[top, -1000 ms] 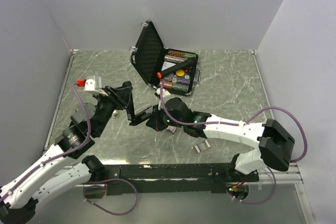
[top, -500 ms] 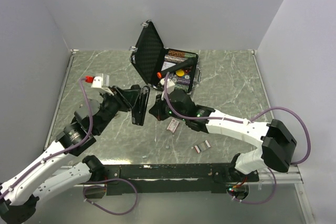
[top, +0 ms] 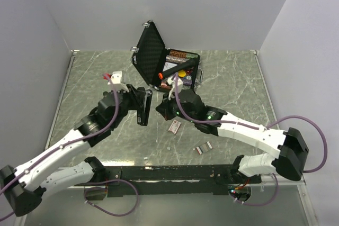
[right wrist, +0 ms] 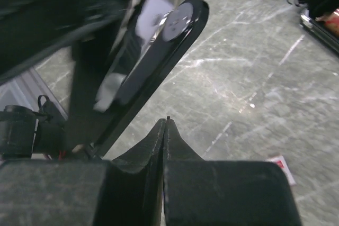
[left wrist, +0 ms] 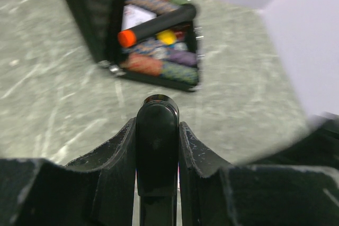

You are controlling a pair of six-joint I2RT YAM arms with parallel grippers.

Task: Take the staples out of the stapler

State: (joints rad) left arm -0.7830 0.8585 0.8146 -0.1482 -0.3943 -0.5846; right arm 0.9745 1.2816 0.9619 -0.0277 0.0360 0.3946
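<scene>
Grips the stapler (left wrist: 157, 154) in the left gripper (left wrist: 157, 128), fingers (left wrist: 119, 157) part-closed against both sides of its black body. Holds it tilted above the table (top: 233, 93), in front of the open case (top: 151, 51). Shows the right gripper (right wrist: 166, 125) pinched fully together, empty, close beside the stapler. Has 2 staple strips (top: 203, 148) lying apart, near the front edge.

In left claw (top: 140, 101) the stapler (top: 143, 108), right claw (top: 161, 109) just beside, case (top: 150, 50) behind both.
</scene>
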